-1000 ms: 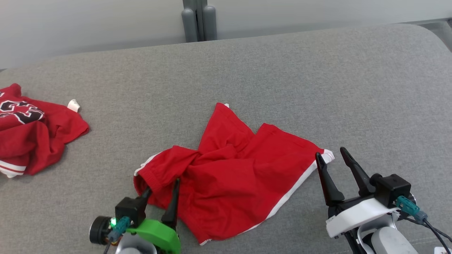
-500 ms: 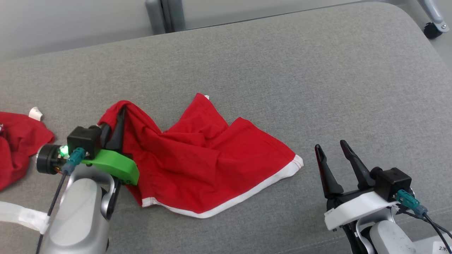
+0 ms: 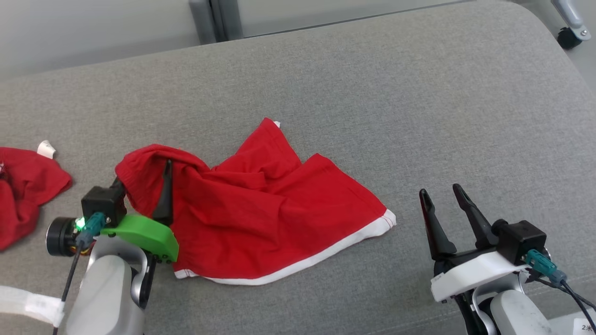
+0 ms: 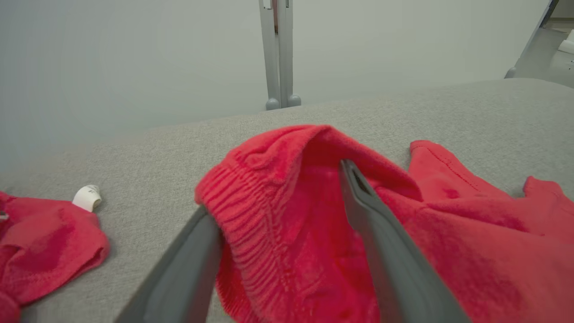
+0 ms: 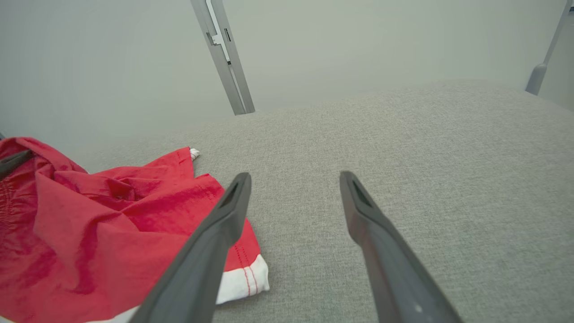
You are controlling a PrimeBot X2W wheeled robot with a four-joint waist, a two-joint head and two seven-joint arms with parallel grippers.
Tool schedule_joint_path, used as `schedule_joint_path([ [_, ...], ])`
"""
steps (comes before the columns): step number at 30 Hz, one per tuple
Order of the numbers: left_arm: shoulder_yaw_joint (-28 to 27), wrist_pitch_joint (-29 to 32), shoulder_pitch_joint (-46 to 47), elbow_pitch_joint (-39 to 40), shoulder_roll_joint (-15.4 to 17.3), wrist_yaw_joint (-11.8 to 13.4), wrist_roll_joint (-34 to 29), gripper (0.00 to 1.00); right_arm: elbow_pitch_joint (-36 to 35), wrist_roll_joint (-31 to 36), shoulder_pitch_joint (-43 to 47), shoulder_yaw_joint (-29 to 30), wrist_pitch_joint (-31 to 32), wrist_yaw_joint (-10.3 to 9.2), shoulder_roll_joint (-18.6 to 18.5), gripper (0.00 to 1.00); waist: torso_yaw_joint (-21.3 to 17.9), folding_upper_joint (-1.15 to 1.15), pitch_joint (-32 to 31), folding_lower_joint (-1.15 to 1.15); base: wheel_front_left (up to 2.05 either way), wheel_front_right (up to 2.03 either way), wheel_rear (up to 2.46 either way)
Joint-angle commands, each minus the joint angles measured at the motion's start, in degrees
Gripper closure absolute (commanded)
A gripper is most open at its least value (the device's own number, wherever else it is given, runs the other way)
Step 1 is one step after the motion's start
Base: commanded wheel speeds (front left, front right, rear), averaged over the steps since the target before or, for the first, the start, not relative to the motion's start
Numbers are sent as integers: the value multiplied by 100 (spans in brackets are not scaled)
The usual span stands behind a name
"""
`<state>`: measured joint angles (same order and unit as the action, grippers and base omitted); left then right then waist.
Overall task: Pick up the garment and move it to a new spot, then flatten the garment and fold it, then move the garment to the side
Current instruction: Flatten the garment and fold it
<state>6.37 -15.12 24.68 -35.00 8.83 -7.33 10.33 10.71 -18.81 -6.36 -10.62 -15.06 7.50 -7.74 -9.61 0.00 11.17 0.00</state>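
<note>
Lying crumpled on the grey cushion [image 3: 419, 93], the red shorts [image 3: 260, 209] reached from the left hand [image 3: 142, 177] across toward the right hand [image 3: 440, 189]. The left hand's fingers [image 4: 381, 251] stood spread, unclenched, with the ribbed waistband bunched between and draped over them. The right hand hovered released, gripping nothing, the white-trimmed hem just off its left fingertip. A second red garment [image 3: 28, 186] lay beyond the left hand's outer side.
</note>
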Motion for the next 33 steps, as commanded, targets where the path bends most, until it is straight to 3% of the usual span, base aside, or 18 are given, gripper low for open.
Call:
schedule_joint_path([
  [1, -40, -5, -191, 122, -51, -14, -44, 0, -22, 41, 30, 19, -16, -2, -3, 0, 138, 0, -132, 0, 0, 0, 0],
  [17, -525, -4, -1793, 1478, -387, 42, -209, 0, -24, 78, 309, 101, -17, -2, -80, 0, 740, 0, -731, 0, 0, 0, 0],
  [25, -973, -4, -2274, 2379, -482, 140, -305, 0, -108, 151, 418, 168, -16, -2, -140, 0, 777, 0, -975, 0, 0, 0, 0],
  [33, -1089, -4, -2631, 2705, -537, 141, -297, 0, -308, 298, 602, 224, -16, -2, -224, 0, 739, 0, -1099, 0, 0, 0, 0],
])
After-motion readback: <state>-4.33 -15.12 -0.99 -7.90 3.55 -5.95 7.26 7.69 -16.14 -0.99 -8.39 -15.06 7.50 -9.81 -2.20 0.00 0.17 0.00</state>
